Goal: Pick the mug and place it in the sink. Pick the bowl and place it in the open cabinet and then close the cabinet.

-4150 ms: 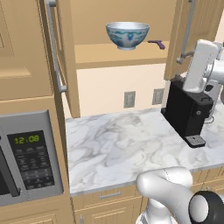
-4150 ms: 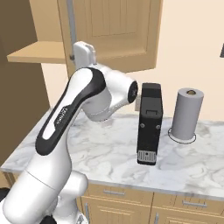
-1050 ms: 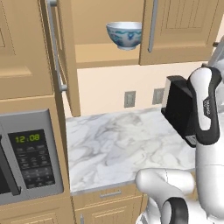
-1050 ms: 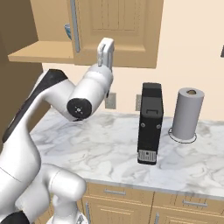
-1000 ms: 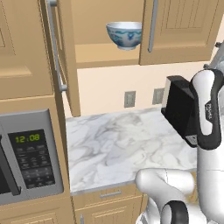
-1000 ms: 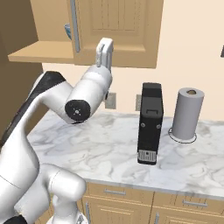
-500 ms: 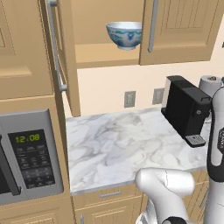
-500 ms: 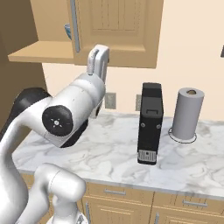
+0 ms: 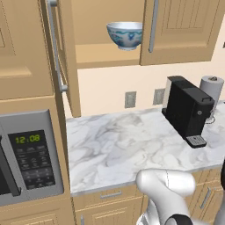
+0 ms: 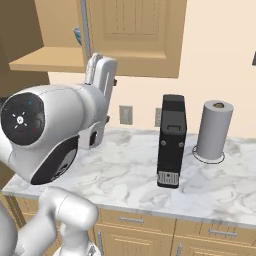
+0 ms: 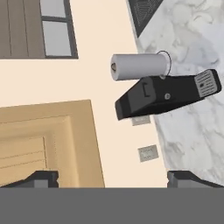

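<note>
On the open cabinet [image 9: 110, 55] shelf above the marble counter [image 9: 127, 145] sits the bowl [image 9: 125, 35]; the claw [image 11: 113, 177], spread wide and empty, points elsewhere, well apart from it.

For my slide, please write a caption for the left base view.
Bowl on the open cabinet shelf, above a marble counter.

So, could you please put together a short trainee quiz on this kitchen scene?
1. True or false: the bowl sits on the open cabinet shelf.
2. What stands right of the coffee machine in the right base view? A) paper-towel roll B) kettle C) toaster
3. Fill in: the left cabinet door is ___.

Key: 1 true; 2 A; 3 open.
</note>
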You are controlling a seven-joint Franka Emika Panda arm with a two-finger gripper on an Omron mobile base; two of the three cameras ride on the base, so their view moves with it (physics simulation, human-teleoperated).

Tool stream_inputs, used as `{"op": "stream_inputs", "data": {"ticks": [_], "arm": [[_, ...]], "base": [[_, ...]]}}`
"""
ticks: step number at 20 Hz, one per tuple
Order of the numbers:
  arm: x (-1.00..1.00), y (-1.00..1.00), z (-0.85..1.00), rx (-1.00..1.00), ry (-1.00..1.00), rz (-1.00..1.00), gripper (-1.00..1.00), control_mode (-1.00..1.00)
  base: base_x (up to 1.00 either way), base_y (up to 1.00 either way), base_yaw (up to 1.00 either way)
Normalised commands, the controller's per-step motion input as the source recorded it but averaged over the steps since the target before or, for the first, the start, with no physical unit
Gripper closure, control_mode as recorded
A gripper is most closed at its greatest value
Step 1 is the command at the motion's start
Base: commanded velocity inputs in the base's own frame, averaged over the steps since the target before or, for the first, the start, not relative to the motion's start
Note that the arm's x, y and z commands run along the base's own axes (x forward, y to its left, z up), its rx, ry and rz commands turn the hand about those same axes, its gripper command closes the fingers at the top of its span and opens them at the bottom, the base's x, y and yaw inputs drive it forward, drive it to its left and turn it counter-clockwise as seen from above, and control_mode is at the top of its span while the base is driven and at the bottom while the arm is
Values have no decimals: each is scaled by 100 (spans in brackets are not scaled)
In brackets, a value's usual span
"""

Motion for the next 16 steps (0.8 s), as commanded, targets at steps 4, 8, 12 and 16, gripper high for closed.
{"op": "stream_inputs", "data": {"ticks": [4,8,12,16], "arm": [[-81,14,-1,0,11,0,-100,-100],[-64,71,-5,0,0,1,-100,-100],[-45,96,-13,-2,0,1,-100,-100],[1,100,-31,-15,-2,0,-100,-100]], "base": [[0,0,0],[0,0,0],[0,0,0],[0,0,0]]}}
